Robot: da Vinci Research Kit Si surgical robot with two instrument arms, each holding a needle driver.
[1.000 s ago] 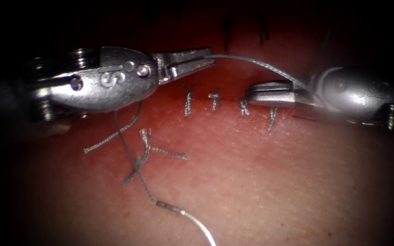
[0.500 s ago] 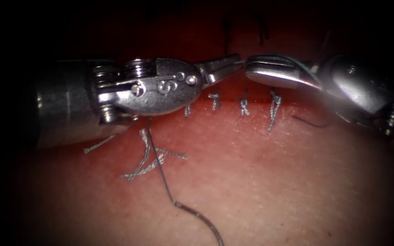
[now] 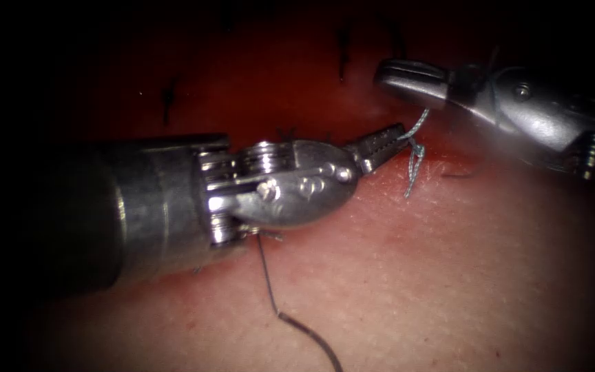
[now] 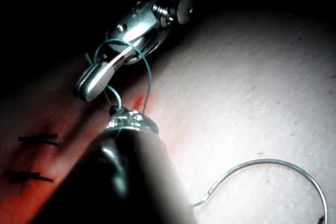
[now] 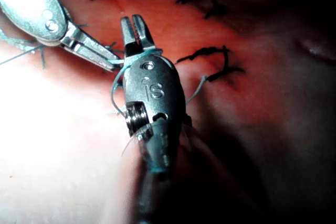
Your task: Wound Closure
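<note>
Several finished stitches (image 5: pixel 207 59) already cross the cut; one knot remains in work. Needle (image 4: pixel 273 174) lies free on the tissue (image 3: pixel 449 275). Left tool (image 3: pixel 387 141) fingers pinch the thread (image 3: pixel 413 162); right tool (image 3: pixel 408 74) fingers, wrapped by thread, are slightly open, holding nothing. Right tool body reads "IS".

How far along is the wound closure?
Done: needle is out, lying free on the tissue. In hand: left tool grips the thread at the stitch site; thread loops round the right tool, whose hold is unclear. Left: knot not yet tightened, thread uncut.
</note>
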